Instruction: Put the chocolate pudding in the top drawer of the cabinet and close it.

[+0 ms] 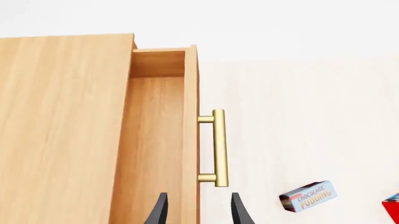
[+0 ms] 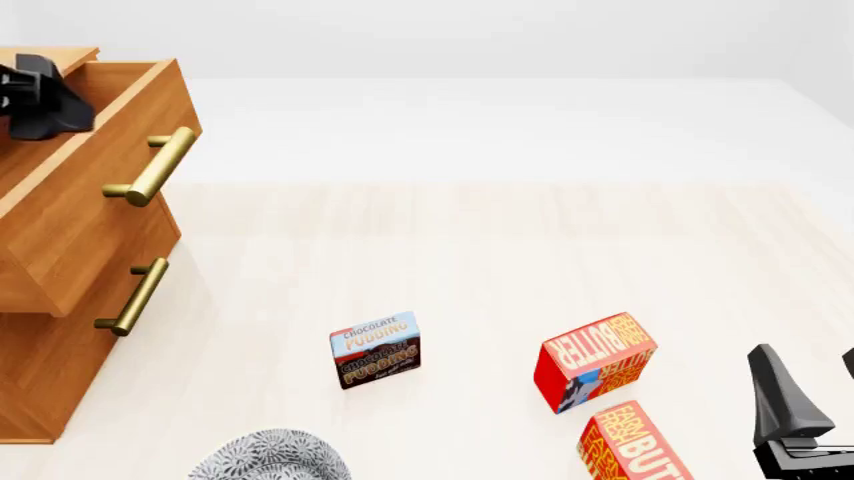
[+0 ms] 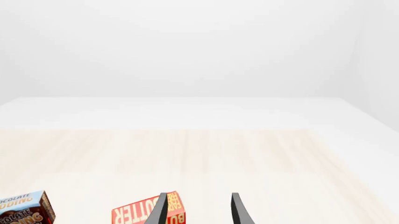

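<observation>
The chocolate pudding (image 2: 375, 350) stands on the table in front of the cabinet (image 2: 54, 330); it also shows in the left wrist view (image 1: 309, 196) and the right wrist view (image 3: 22, 211). The top drawer (image 2: 94, 190) is pulled open, its brass handle (image 2: 154, 165) facing out, and its inside (image 1: 156, 140) holds nothing. My left gripper (image 2: 47, 100) hovers over the open drawer, open and empty (image 1: 198, 212). My right gripper (image 2: 811, 388) is open and empty at the near right, apart from the pudding; in its own view (image 3: 198, 211) it is just over a red box.
Two red BUTTER boxes (image 2: 597, 360) (image 2: 634, 445) lie between the pudding and my right gripper. A grey patterned dish (image 2: 267, 460) sits at the near edge. The lower drawer (image 2: 54, 380) is shut, with its handle (image 2: 134, 295) sticking out.
</observation>
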Robot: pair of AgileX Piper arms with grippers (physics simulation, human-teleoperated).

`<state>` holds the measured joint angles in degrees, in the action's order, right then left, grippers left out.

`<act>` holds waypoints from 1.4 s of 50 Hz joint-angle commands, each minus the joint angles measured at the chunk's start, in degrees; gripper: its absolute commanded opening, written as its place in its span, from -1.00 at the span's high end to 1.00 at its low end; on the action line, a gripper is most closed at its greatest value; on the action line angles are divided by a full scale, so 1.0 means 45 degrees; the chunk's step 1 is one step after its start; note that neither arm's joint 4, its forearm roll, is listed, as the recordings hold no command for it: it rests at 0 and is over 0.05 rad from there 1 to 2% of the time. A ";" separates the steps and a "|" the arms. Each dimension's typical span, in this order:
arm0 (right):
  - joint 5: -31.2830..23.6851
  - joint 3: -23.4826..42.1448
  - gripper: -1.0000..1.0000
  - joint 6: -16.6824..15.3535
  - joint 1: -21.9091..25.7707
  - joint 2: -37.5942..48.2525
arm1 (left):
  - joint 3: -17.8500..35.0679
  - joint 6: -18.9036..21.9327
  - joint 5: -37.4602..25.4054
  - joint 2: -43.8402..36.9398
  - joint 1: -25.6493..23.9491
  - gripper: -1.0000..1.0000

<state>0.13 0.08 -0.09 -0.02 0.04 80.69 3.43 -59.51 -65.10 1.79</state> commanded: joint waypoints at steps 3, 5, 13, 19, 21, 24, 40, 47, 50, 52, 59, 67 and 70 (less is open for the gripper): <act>0.0012 -0.0003 -1.00 0.0001 0.0002 0.0017 | -0.0866 -0.0224 0.0819 -0.0345 0.0279 -1.00; 0.0012 -0.0003 -1.00 0.0001 0.0002 0.0017 | -0.1010 -0.0395 0.0890 -0.0379 0.0150 -1.00; 0.0012 -0.0003 -1.00 0.0001 0.0002 0.0017 | -0.1336 -0.0568 0.1149 -0.0433 0.0113 -1.00; 0.0012 -0.0003 -1.00 0.0001 0.0002 0.0017 | -0.1738 -0.0716 0.1355 -0.0422 0.0047 -1.00; 0.0012 -0.0003 -1.00 0.0001 0.0002 0.0017 | -0.1784 -0.0755 0.1332 -0.0377 0.0022 -1.00; 0.0012 -0.0003 -1.00 0.0001 0.0002 0.0017 | -0.1892 -0.0797 0.1327 -0.0311 -0.0063 -1.00; 0.0012 -0.0003 -1.00 0.0001 0.0002 0.0017 | -0.2052 -0.1005 0.1419 -0.0278 -0.0277 -1.00; 0.0012 -0.0003 -1.00 0.0001 0.0002 0.0017 | -0.2136 -0.0979 0.1439 -0.0179 -0.0338 -1.00; 0.0012 -0.0003 -1.00 0.0001 0.0002 0.0017 | -0.2145 -0.1012 0.1511 -0.0255 -0.0339 -1.00; 0.0012 -0.0003 -1.00 0.0001 0.0002 0.0017 | -0.2261 -0.1037 0.1553 -0.0238 -0.0364 -1.00; 0.0012 -0.0003 -1.00 0.0001 0.0002 0.0017 | -0.2258 -0.1012 0.1523 -0.0331 -0.0500 -1.00; 0.0012 -0.0003 -1.00 0.0001 0.0002 0.0017 | -0.2272 -0.0879 0.1592 -0.0409 -0.0515 -1.00; 0.0012 -0.0003 -1.00 0.0001 0.0002 0.0017 | -0.2331 -0.0851 0.1687 -0.0500 -0.0658 -1.00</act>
<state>0.13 0.08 -0.09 -0.02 0.04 71.98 -0.14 -53.44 -66.09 -1.47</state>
